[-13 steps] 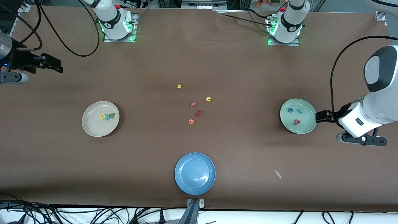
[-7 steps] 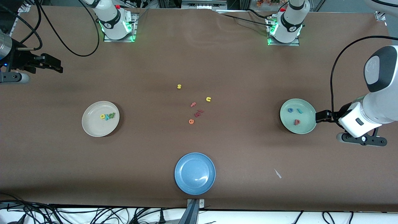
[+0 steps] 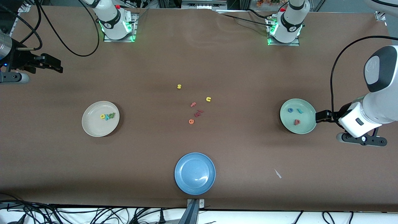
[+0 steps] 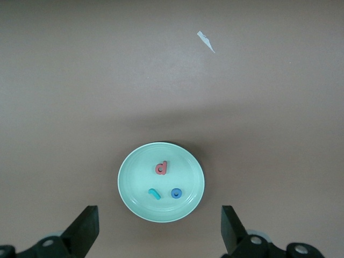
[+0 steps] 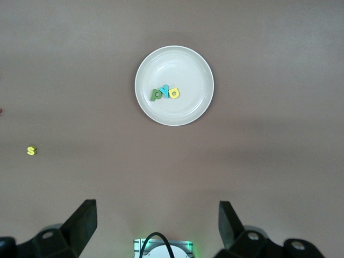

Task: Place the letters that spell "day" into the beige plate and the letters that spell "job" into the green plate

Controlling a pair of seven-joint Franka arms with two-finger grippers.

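Note:
The beige plate [image 3: 93, 124] [image 5: 188, 70] lies toward the right arm's end and holds a green "d" [image 3: 112, 115] [image 5: 157, 94], a teal "y" [image 3: 107, 117] [image 5: 165, 90] and a yellow "a" [image 3: 102, 116] [image 5: 174, 93], side by side. The green plate [image 3: 306, 123] [image 4: 134, 183] lies toward the left arm's end, with a blue "o" [image 3: 290, 109] [image 4: 176, 193], a teal "j" [image 3: 299, 110] [image 4: 154, 194] and a red "d" [image 3: 297, 122] [image 4: 162, 168] in it. My left gripper [image 3: 317, 116] [image 4: 159, 236] hangs open over the table beside the green plate. My right gripper [image 3: 57, 67] [image 5: 156, 226] hangs open and empty over the table's right-arm end.
Loose letters lie mid-table: yellow "s" [image 3: 179, 86] [image 5: 31, 151], yellow "n" [image 3: 208, 99], reddish "f" [image 3: 193, 104], orange "e" [image 3: 191, 121], dark red pieces [image 3: 198, 113]. A blue plate [image 3: 183, 183] sits near the front edge, a white scrap [image 3: 277, 173] [image 4: 206, 41] beside it.

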